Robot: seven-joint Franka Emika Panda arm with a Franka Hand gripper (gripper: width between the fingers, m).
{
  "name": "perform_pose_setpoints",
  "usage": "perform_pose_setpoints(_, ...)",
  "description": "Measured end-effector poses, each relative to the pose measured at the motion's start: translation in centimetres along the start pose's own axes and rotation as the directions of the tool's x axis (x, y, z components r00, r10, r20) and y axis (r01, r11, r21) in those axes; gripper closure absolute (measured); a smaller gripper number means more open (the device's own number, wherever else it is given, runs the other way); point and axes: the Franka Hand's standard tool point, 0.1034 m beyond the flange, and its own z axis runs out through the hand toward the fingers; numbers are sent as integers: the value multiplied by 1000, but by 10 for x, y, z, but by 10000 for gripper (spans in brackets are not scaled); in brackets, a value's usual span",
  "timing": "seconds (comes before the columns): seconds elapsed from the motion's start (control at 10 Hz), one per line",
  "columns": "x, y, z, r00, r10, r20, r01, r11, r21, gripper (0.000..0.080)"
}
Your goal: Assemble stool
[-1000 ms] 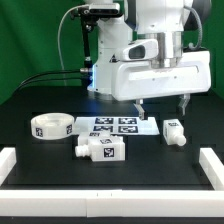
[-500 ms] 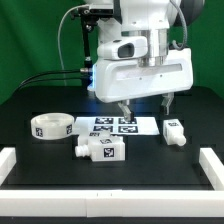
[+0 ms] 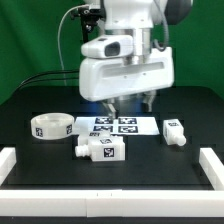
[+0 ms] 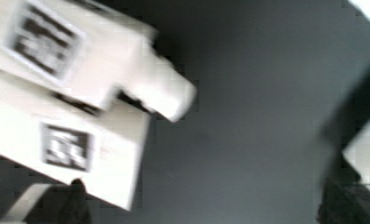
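Two tagged legs (image 4: 93, 160), blurred and cropped

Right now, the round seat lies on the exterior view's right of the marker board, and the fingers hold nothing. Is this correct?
Not quite. The exterior view shows the round seat on the left of the marker board, not the right. The rest holds: the fingers stand apart above the board and hold nothing.

Exterior view front-on, slightly above table (image 3: 30, 96), wrist view close on tagged legs (image 4: 66, 140) both show
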Motion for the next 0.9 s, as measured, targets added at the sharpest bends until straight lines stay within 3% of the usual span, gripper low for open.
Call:
perform_pose_setpoints(0.1, -14, 15, -1, 999, -49, 0, 49, 999, -9, 150)
perform_pose_setpoints(0.2, -20, 20, 1, 998, -62, -2, 62, 998, -15, 150)
perform_pose_setpoints(0.6, -20, 19, 2, 999, -50, 0, 50, 999, -13, 150)
perform_pose_setpoints(0.8, -48, 33, 0, 986, -160, 39, 159, 987, 28, 150)
perform_pose_setpoints(0.9, -55, 35, 0, 977, -205, 55, 204, 979, 22, 150)
